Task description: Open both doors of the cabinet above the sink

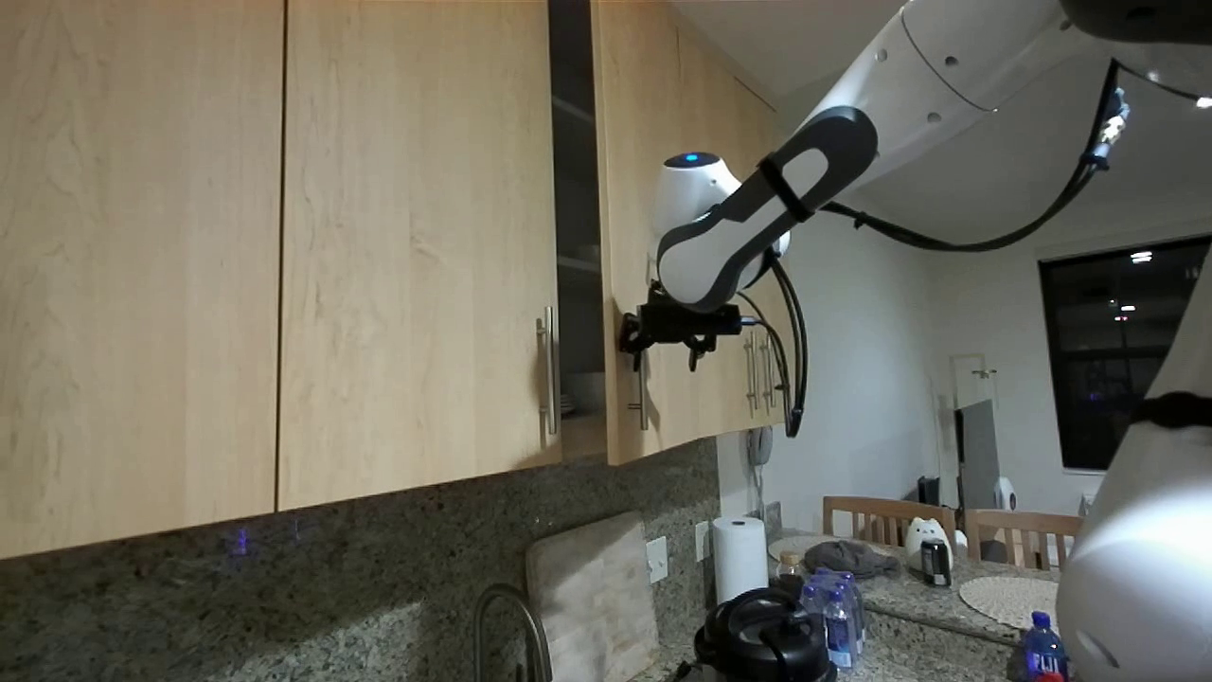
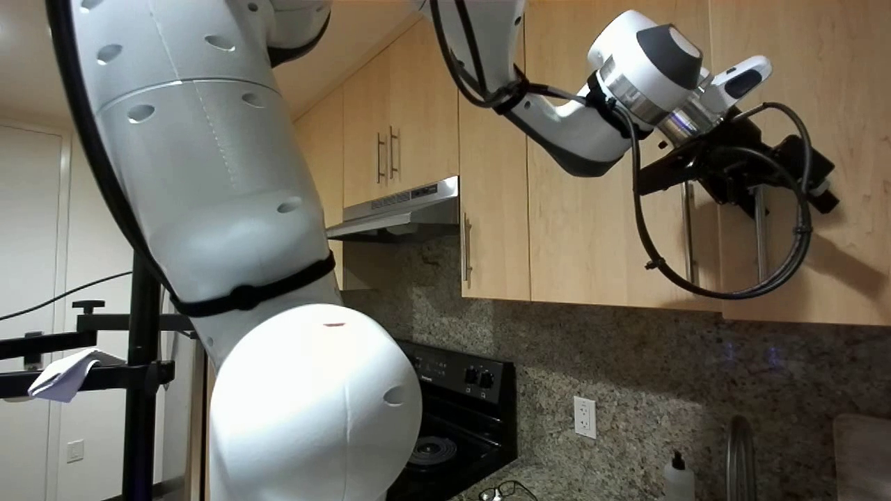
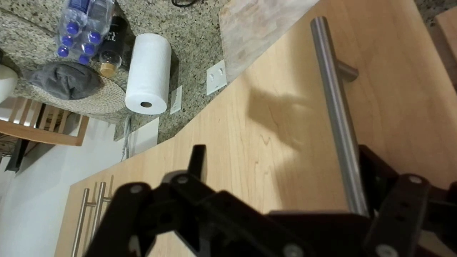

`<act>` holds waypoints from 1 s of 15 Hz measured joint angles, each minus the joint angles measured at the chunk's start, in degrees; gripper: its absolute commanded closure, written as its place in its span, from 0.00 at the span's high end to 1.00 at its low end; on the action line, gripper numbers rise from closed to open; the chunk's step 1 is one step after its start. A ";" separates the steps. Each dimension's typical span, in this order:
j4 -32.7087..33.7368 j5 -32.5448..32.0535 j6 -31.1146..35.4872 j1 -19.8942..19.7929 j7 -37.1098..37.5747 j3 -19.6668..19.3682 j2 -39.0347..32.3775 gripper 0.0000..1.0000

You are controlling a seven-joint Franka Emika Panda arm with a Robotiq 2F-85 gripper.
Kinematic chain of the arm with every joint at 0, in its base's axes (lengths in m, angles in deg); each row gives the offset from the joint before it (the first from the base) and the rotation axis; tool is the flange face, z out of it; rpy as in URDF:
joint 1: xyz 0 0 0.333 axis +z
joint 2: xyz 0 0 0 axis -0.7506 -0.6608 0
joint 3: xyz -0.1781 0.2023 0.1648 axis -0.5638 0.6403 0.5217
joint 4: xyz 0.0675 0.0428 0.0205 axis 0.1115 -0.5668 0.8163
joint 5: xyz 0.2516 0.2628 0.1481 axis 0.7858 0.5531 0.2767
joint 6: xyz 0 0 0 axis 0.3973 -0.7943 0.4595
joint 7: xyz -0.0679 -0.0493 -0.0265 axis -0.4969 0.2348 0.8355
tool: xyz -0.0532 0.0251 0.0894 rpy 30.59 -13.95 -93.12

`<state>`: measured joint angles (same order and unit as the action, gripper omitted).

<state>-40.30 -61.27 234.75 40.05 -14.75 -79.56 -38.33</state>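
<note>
The cabinet [image 1: 580, 431] shows a dark gap between its two maple doors, with shelf edges and some white dishes inside. The door nearer the camera [image 1: 417, 237] is closed, with a vertical metal bar handle [image 1: 551, 369]. The far door [image 1: 630, 189] is ajar; its handle [image 1: 643, 393] also shows in the wrist view [image 3: 337, 107]. My gripper [image 1: 668, 355] is at the upper part of that handle. In the wrist view the gripper [image 3: 282, 160] is open, with the bar between its fingers, close to the right finger. In an exterior view, cables partly cover the gripper [image 2: 748, 195] and handles.
Further handled cabinet doors [image 1: 757, 369] adjoin the ajar door. Below are a faucet [image 1: 511, 606], a cutting board [image 1: 597, 587], a black cooker [image 1: 765, 635], a paper towel roll [image 1: 739, 559] and water bottles [image 1: 838, 616]. A range hood [image 2: 397, 209] hangs above the stove [image 2: 452, 417].
</note>
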 measured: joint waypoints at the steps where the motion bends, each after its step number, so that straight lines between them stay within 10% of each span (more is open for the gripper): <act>1: -0.37 1.18 0.00 -0.27 -2.27 -0.14 0.49 1.00; 15: -6.98 16.71 1.18 -3.22 -29.28 -4.51 8.22 1.00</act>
<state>-47.27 -44.56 235.93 36.83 -44.03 -84.08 -30.11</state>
